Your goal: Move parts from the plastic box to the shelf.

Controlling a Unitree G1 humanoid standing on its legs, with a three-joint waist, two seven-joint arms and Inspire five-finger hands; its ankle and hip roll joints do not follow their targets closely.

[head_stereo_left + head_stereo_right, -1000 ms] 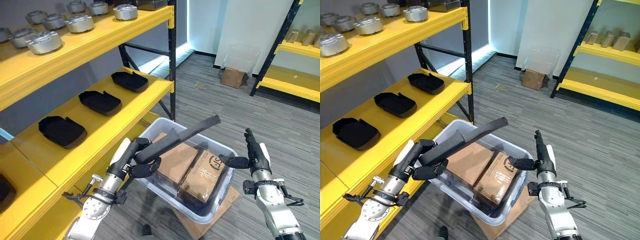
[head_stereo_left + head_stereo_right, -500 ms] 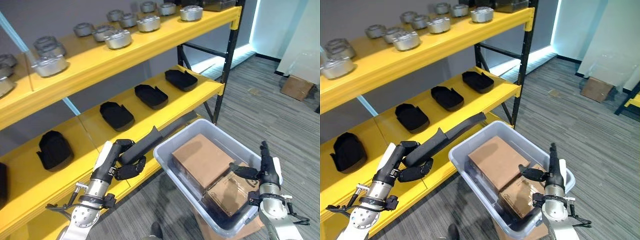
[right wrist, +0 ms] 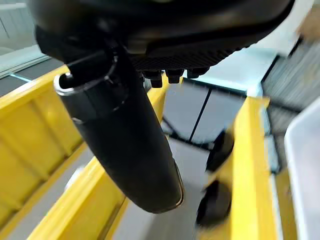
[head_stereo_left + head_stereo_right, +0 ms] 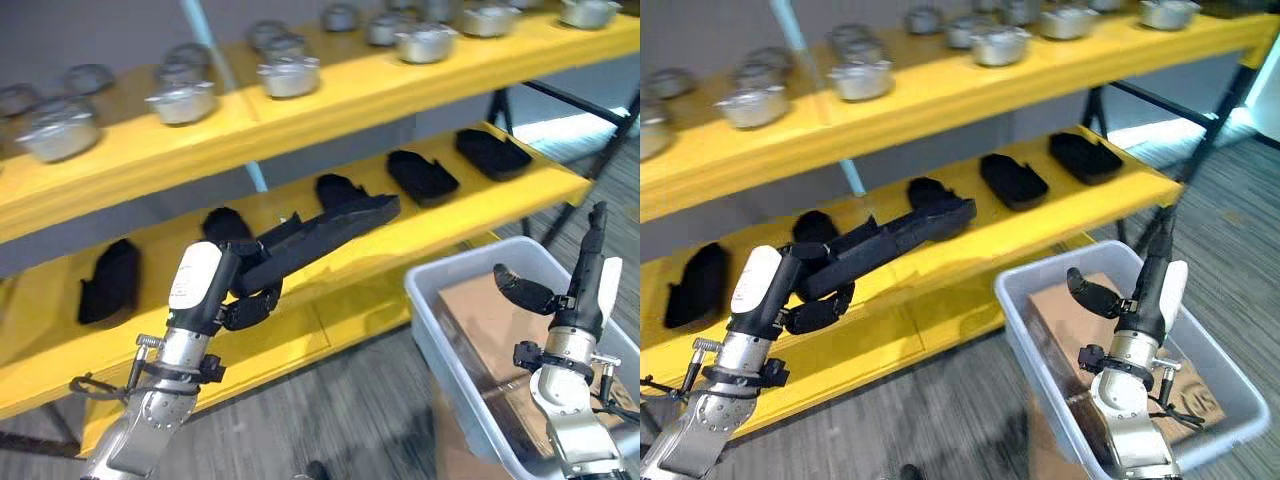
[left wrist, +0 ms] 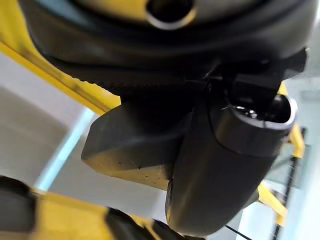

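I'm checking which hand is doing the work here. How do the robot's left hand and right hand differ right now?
The left hand has its fingers curled round a long black part; the right hand holds nothing, fingers straight and upright. The left hand is out by the yellow shelf; the right hand is over the plastic box. Both are dark hands on silver-grey arms.

Plastic box [image 4: 445, 330] cut off at frame edge, held part's [image 4: 320, 232] near end hidden inside left hand [image 4: 215, 290]
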